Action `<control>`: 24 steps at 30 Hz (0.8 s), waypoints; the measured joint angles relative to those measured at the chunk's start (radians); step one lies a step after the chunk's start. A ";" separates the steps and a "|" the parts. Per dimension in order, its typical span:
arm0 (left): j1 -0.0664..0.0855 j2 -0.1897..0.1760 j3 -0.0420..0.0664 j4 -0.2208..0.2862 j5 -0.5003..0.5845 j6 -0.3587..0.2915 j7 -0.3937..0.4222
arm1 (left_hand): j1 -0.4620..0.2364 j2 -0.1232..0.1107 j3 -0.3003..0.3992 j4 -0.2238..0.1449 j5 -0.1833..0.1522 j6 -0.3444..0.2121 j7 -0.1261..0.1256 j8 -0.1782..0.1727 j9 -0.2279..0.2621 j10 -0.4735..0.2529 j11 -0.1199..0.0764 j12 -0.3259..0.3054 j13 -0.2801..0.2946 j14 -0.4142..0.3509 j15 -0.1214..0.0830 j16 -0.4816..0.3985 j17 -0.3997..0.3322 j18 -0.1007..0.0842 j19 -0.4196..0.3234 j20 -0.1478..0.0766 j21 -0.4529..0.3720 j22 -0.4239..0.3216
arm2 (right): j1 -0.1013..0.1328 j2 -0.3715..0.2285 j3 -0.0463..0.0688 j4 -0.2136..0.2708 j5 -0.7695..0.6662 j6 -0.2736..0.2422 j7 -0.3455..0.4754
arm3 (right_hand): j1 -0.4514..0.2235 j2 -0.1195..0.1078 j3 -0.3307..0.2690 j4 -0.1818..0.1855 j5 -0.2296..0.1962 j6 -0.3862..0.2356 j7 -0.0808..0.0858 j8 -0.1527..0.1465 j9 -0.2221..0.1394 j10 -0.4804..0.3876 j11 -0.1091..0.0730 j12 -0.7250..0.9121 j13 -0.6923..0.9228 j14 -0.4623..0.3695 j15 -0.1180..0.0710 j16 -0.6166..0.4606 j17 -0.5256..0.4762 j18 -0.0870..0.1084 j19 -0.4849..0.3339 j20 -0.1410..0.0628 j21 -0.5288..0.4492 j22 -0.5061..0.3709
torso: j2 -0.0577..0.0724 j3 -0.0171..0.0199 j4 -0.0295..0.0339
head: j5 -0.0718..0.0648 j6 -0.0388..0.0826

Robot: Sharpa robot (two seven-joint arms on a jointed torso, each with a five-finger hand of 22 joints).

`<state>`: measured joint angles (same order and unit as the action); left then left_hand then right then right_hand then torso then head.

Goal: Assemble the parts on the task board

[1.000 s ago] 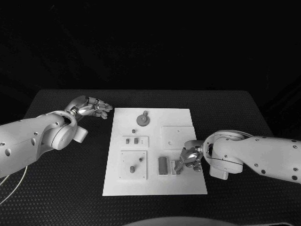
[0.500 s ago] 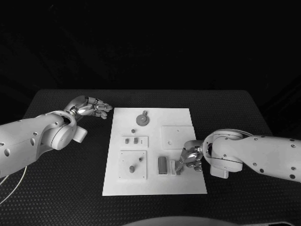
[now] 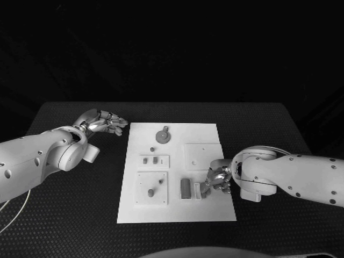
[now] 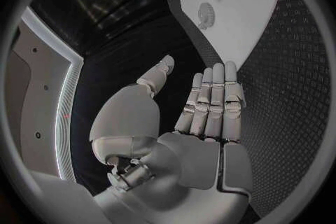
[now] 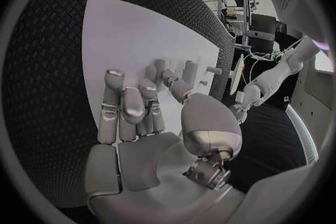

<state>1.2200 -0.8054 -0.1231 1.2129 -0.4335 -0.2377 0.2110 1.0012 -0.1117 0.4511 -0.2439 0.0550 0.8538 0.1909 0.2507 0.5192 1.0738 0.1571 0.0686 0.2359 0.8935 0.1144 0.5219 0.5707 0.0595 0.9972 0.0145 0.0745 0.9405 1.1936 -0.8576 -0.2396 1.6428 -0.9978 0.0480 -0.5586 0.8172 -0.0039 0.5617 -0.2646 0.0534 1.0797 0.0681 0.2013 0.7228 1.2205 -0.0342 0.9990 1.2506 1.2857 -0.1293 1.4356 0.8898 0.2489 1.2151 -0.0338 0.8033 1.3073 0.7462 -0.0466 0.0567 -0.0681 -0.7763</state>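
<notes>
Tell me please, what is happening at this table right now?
A two-armed robot is assembling small parts on a white task board on a black table. Its right hand is low over the board's near right part, fingers at the upright rectangular pieces there; whether it grips one I cannot tell. The left hand is off the board's far left corner, open, holding nothing. A round gear-like part lies near the far end, and more small parts sit in the board's raised plates.
</notes>
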 measured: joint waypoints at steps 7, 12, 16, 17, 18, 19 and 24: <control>0.000 0.000 0.000 0.000 0.000 0.000 0.000 | 0.000 0.000 0.000 0.000 0.000 0.000 0.000 0.000 0.000 0.000 0.000 0.000 0.000 0.002 0.002 0.000 0.001 -0.001 0.000 0.000 0.000 0.000 | 0.000 0.004 0.000 0.004 -0.048 0.006 -0.001 | 0.000 0.000 0.000 0.000 0.000 0.000 0.000 0.003 0.000 0.000 0.000 0.000 0.000 0.000 0.000 0.000 0.000 0.000 0.000 0.000 0.000 0.000 | 0.000 0.0001 -0.0002 | 0.000 0.001; 0.000 0.000 0.000 0.000 0.000 0.000 0.000 | 0.000 0.000 0.000 0.000 0.000 0.000 0.000 0.000 0.000 0.000 0.000 0.000 0.000 0.002 0.002 0.000 0.002 -0.005 0.000 0.000 0.000 0.000 | 0.001 0.005 0.001 0.007 -0.086 0.017 -0.001 | -0.044 -0.029 0.008 0.035 0.000 0.000 0.000 -0.001 -0.002 0.000 0.000 0.000 0.000 0.005 -0.002 -0.004 0.000 0.000 0.002 -0.002 -0.006 0.000 | 0.000 0.0001 -0.0002 | -0.001 0.001; 0.000 -0.001 0.000 0.001 0.000 0.000 0.000 | 0.000 0.000 0.000 0.000 0.000 0.000 0.000 0.000 0.000 0.000 0.000 0.000 0.000 0.002 0.002 0.000 0.002 -0.006 0.000 0.000 0.000 0.000 | 0.001 0.008 0.002 0.008 -0.114 0.026 -0.002 | -0.075 -0.039 0.009 0.060 0.000 0.000 0.000 -0.001 -0.002 0.000 0.000 0.000 0.000 0.005 -0.002 -0.004 0.000 0.000 0.005 -0.005 -0.006 0.000 | 0.000 0.0000 -0.0001 | -0.002 0.001; 0.000 -0.001 0.000 0.001 0.000 0.000 0.000 | 0.000 0.000 0.000 0.000 0.000 0.000 0.000 0.000 0.000 0.000 0.000 0.000 0.000 0.002 0.002 0.000 0.002 -0.006 0.000 0.000 0.000 0.000 | 0.001 0.008 0.002 0.009 -0.119 0.029 -0.002 | -0.087 -0.035 0.008 0.067 0.000 0.000 0.000 -0.001 -0.002 0.000 0.000 0.000 0.000 0.005 -0.002 -0.004 0.000 0.000 0.005 -0.005 -0.006 0.000 | 0.000 0.0000 -0.0001 | -0.002 0.001; 0.000 -0.002 0.000 0.001 0.000 0.000 0.000 | 0.000 0.000 0.000 0.000 0.000 0.000 0.000 0.000 0.000 0.000 0.000 0.000 0.000 0.002 0.002 0.000 0.002 -0.006 0.000 0.000 0.000 0.000 | 0.002 0.009 0.002 0.009 -0.128 0.032 -0.002 | -0.097 -0.030 0.007 0.070 0.000 0.000 0.000 -0.001 -0.002 0.000 0.000 0.000 0.000 0.005 -0.002 -0.004 0.000 0.000 0.005 -0.005 -0.006 0.000 | 0.000 -0.0001 -0.0001 | -0.002 0.001; 0.000 -0.002 0.000 0.001 0.000 0.000 0.000 | 0.000 0.000 0.000 0.000 0.000 0.000 0.000 0.000 0.000 0.000 0.000 0.000 0.000 0.002 0.001 0.000 0.002 -0.006 0.000 0.000 0.000 0.000 | 0.002 0.009 0.003 0.009 -0.136 0.035 -0.003 | -0.101 -0.027 0.007 0.070 0.000 0.000 0.000 -0.001 -0.003 0.000 0.000 0.000 0.000 0.006 -0.002 -0.004 0.000 0.000 0.005 -0.005 -0.006 0.000 | 0.000 -0.0002 -0.0001 | -0.002 0.001; 0.000 -0.003 0.000 0.001 0.000 0.000 -0.001 | 0.000 0.000 0.000 0.000 0.000 0.000 0.000 0.000 0.000 0.000 0.000 0.000 0.000 0.005 -0.002 0.000 0.002 -0.006 0.000 0.000 0.000 0.000 | 0.003 0.008 0.004 0.012 -0.180 0.052 -0.006 | -0.109 -0.033 0.007 0.070 0.000 0.000 0.000 -0.001 -0.003 0.000 0.000 0.000 0.000 0.003 -0.004 -0.004 0.000 0.000 0.005 -0.005 -0.006 0.000 | 0.000 -0.0005 0.0002 | -0.003 0.000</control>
<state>1.2200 -0.8086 -0.1232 1.2141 -0.4335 -0.2377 0.2105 1.0012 -0.1117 0.4511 -0.2439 0.0550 0.8538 0.1909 0.2507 0.5193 1.0738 0.1570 0.0686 0.2361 0.8988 0.1125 0.5219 0.5732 0.0536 0.9972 0.0144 0.0745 0.9406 1.1969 -0.8494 -0.2355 1.6550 -1.1780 0.1000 -0.5641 0.7080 -0.0372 0.5686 -0.1942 0.0534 1.0797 0.0681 0.2005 0.7194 1.2204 -0.0340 0.9990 1.2508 1.2888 -0.1338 1.4319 0.8899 0.2490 1.2205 -0.0388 0.7969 1.3073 0.7461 -0.0471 0.0569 -0.0709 -0.7765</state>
